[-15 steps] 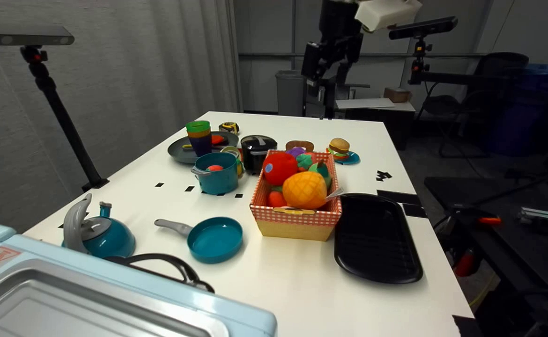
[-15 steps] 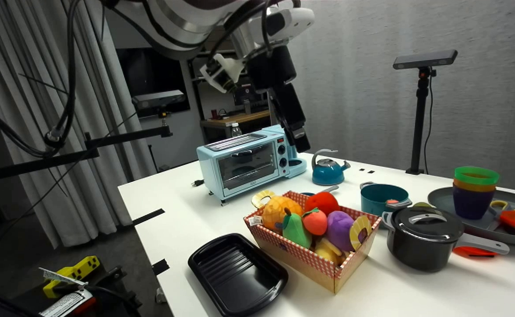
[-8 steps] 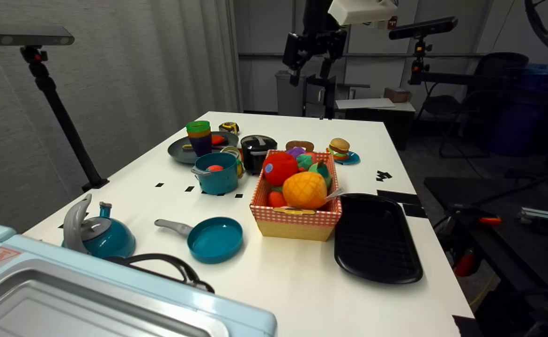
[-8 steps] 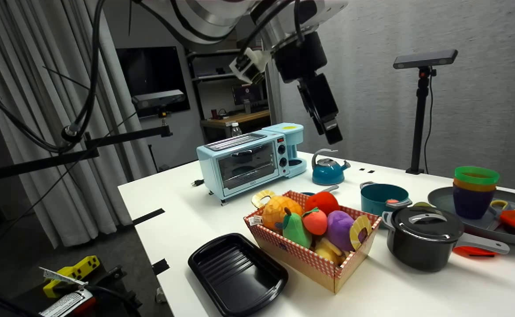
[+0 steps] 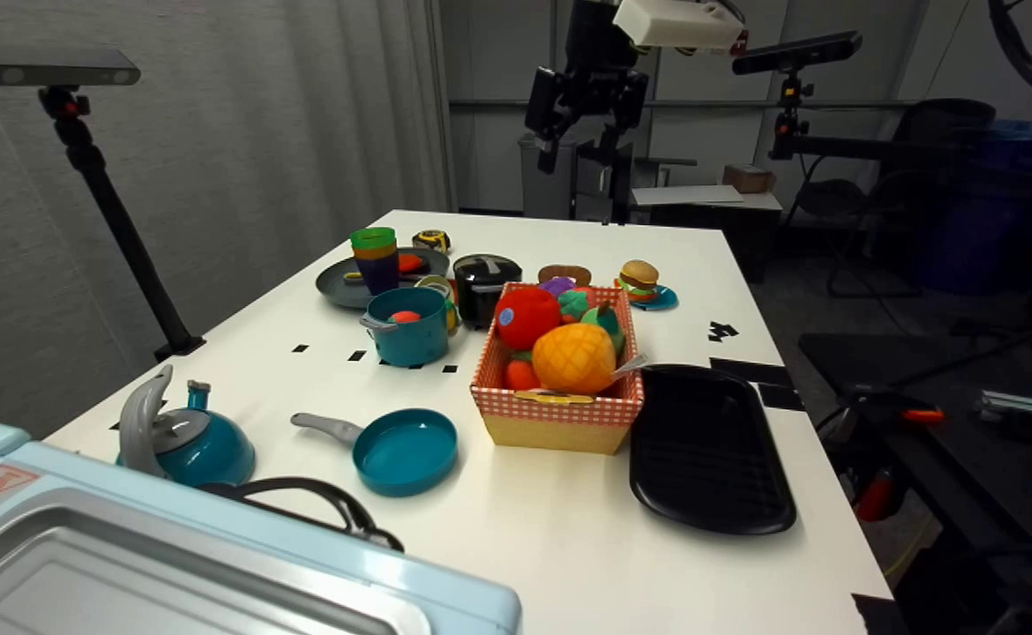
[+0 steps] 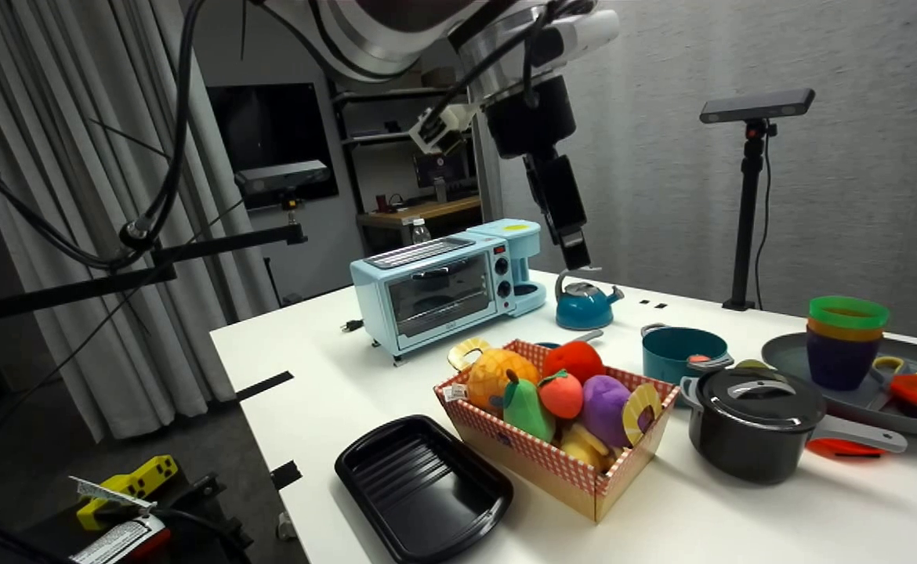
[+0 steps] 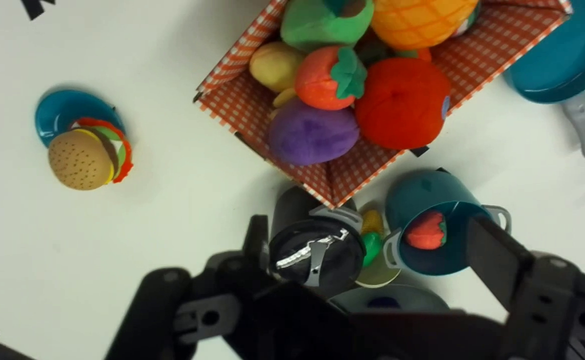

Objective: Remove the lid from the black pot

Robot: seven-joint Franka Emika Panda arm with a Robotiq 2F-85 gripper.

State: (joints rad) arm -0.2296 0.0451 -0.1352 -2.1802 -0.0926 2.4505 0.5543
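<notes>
The lid (image 6: 776,406) sits on the black pot (image 6: 741,450), which stands on the counter (image 6: 686,525) just right of the basket (image 6: 521,466) in an exterior view. My claw (image 5: 577,159) hangs high over the counter, its fingers spread wide, holding nothing. The step, as I judge it, is to line up over the lid before going down.

In the wrist view the handle (image 7: 316,264) on the lid is a narrow strip, left of midway between my fingers, so I should shift that way until it lies evenly between them. It runs near to far there while my fingers part left and right, so I expect little turning is needed.

Then I ought to sink straight and slowly. The finger on the right of that view could come down on the teal pot (image 7: 425,186), and the basket's corner, just beside the black pot, leaves little room. I want the handle alone: nipping the black pot's grey loop (image 7: 328,213) might drag everything up. The handle looks slim, so I would squeeze firmly, pause, then raise the lid level; a tilt could jam it in the rim.
</notes>
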